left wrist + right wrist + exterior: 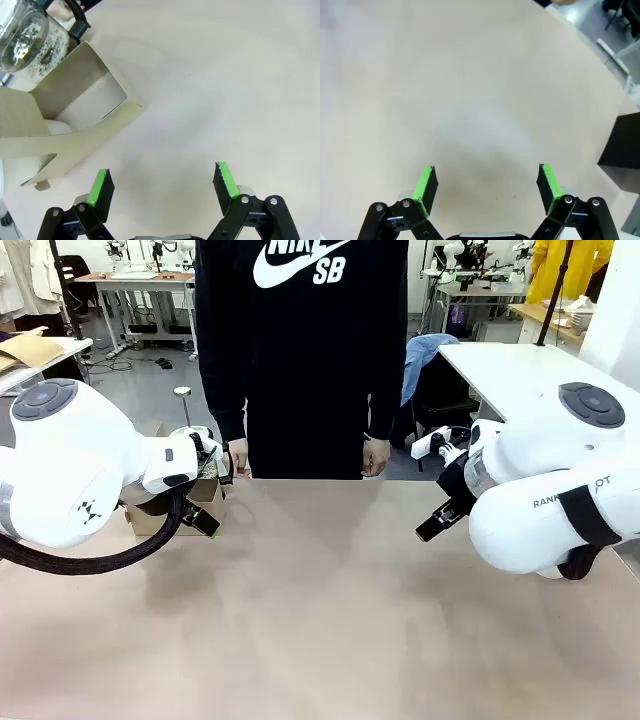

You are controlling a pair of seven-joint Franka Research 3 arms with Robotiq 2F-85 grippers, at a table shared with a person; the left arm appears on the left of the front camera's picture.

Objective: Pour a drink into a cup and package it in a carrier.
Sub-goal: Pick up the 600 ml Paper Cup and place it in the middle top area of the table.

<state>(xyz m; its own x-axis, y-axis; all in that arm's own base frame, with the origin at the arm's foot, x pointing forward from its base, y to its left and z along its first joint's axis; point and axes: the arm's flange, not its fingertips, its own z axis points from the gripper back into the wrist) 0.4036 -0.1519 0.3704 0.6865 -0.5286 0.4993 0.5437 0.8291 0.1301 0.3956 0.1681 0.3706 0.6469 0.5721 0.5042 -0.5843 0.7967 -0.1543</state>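
The tan cardboard carrier stands at the table's far left, half hidden behind my left arm. A white rounded surface shows in one of its slots; I cannot tell whether it is the cup. Just beyond the carrier is a clear glass jug with droplets on its wall and a black handle; the drink inside cannot be made out. My left gripper hangs open over bare table beside the carrier. My right gripper is open above bare table at the right.
A person stands at the far edge with both hands hanging at the table's rim. A black box sits near the table's edge, beside my right gripper. The light wooden table lies between the arms.
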